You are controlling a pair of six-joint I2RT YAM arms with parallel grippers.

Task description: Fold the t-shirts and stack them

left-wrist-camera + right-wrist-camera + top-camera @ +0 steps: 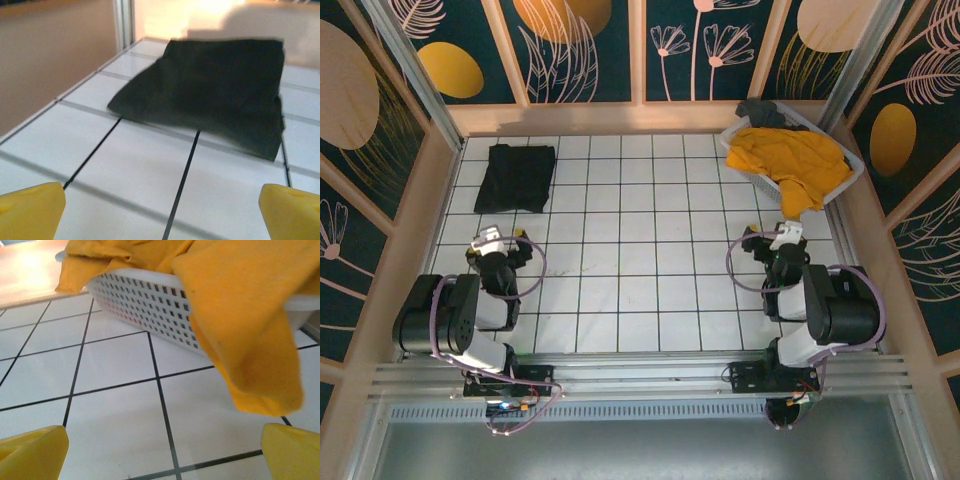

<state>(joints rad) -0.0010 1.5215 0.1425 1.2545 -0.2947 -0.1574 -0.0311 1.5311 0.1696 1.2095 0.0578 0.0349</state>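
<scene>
A black t-shirt (515, 177) lies folded flat on the tiles at the far left; the left wrist view has it (215, 92) straight ahead. A mustard-yellow t-shirt (795, 165) is heaped in a white lattice basket (850, 180) at the far right, one part hanging over the near rim. My left gripper (505, 240) sits low near its base, open, short of the black shirt, its yellow fingertips (30, 210) wide apart over bare tile. My right gripper (782, 238) is open just below the hanging yellow cloth, with nothing between its fingertips (292, 450).
The basket wall (145, 297) stands close in front of the right gripper. A dark garment (760, 112) lies at the basket's far end. Wooden walls (620, 115) ring the white tiled floor (640, 250). A wall runs along the left of the black shirt (55, 55).
</scene>
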